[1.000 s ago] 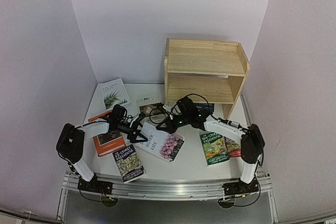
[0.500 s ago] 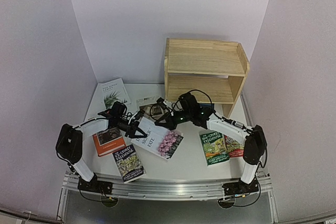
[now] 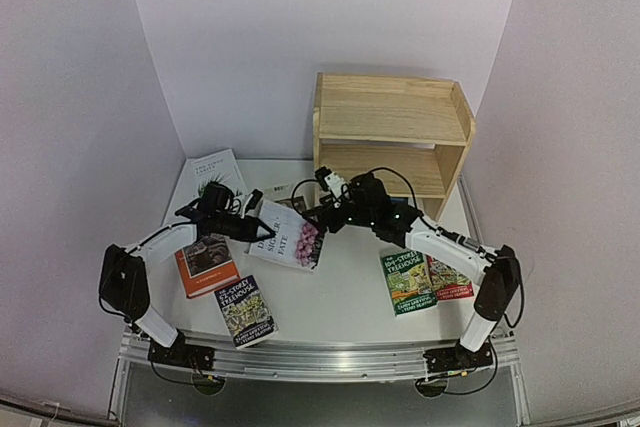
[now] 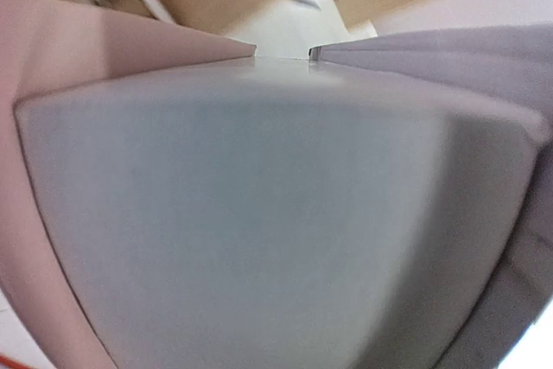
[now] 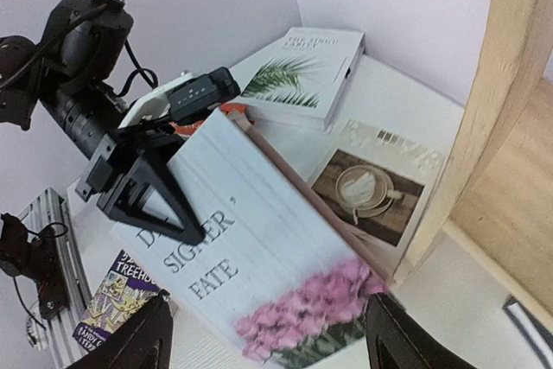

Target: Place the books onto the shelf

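A white book with pink flowers (image 3: 290,238) stands tilted up off the table, its flowered end low. My left gripper (image 3: 250,228) is shut on its left edge; the right wrist view shows those black fingers (image 5: 143,196) clamped over the cover (image 5: 259,248). In the left wrist view the blurred cover (image 4: 276,213) fills the frame. My right gripper (image 3: 322,214) hangs open just right of the book, its jaws (image 5: 270,321) wide apart on either side of the flowered corner without touching it. The empty wooden shelf (image 3: 392,137) stands behind.
On the table lie an orange book (image 3: 207,265), a Treehouse paperback (image 3: 245,310) near the front, green (image 3: 407,282) and red (image 3: 450,280) Treehouse books at the right, a palm-leaf book (image 3: 215,173) at the back left and a coffee-cup cover (image 5: 371,187) by the shelf's foot.
My left gripper closed on the white book's left edge and tipped the book up, shifting it left and back. My right gripper opened, let go of the book and drew back.
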You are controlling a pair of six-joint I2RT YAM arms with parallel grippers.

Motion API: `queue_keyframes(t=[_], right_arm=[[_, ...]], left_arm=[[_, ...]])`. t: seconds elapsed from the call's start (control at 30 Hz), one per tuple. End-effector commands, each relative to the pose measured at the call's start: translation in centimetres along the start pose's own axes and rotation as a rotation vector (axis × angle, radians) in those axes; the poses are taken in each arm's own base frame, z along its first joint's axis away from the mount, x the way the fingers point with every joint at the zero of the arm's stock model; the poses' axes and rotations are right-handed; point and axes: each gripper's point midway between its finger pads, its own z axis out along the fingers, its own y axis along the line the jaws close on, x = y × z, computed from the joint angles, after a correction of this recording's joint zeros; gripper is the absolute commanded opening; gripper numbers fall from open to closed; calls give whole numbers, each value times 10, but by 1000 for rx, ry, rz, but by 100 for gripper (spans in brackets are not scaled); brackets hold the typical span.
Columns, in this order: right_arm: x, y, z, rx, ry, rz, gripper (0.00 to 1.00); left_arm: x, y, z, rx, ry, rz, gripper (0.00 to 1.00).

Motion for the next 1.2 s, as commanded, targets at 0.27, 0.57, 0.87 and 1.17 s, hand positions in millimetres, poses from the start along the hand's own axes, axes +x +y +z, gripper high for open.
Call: queue_keyframes(t=[0.27, 0.57, 0.87, 1.17], right_arm=[[-17, 94, 15, 47, -389, -683, 90], [-12, 94, 91, 194, -394, -875, 93], [-11, 71, 129, 375, -435, -903, 96], [-34, 46, 143, 633, -479, -909, 89]], left_arm=[[-90, 10, -104, -184, -393, -398, 24], [-88, 1, -118, -192, -420, -383, 25], [-87, -2, -120, -150, -438, -402, 27], [-87, -3, -123, -131, -452, -403, 31]])
